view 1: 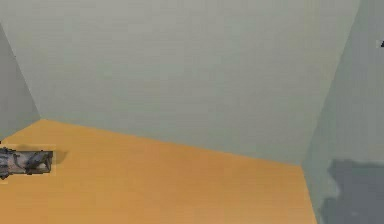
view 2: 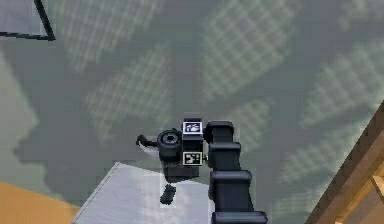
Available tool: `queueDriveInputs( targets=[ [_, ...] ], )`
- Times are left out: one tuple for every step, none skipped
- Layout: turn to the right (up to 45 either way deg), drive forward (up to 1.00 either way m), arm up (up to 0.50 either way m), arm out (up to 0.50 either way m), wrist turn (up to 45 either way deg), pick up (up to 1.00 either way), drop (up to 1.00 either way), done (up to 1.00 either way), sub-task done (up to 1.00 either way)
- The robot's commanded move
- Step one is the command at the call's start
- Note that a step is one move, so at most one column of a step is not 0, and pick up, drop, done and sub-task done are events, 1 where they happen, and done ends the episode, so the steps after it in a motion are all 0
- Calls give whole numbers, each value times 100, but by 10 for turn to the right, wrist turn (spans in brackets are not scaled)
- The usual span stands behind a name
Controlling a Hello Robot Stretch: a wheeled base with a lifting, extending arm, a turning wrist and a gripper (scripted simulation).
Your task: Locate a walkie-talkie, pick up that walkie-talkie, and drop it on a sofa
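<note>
one dark oblong blob (view 2: 170, 193) by pale checked slab (view 2: 112, 198), end effector (view 2: 144, 143) with hold unclear

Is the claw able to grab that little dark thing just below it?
Probably yes. The claw shows just above the small dark thing in the picture, and nothing stands between them. I cannot tell whether it holds it.
</note>
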Motion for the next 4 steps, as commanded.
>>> queueDriveInputs(
  targets=[
    [0, 0, -30, 0, 0, 0, 0, 0, 0],
    [0, 0, 0, 0, 0, 100, 0, 0, 0],
    [0, 0, 10, 0, 0, 0, 0, 0, 0],
    [0, 0, 28, 0, 0, 0, 0, 0, 0]
  ],
)
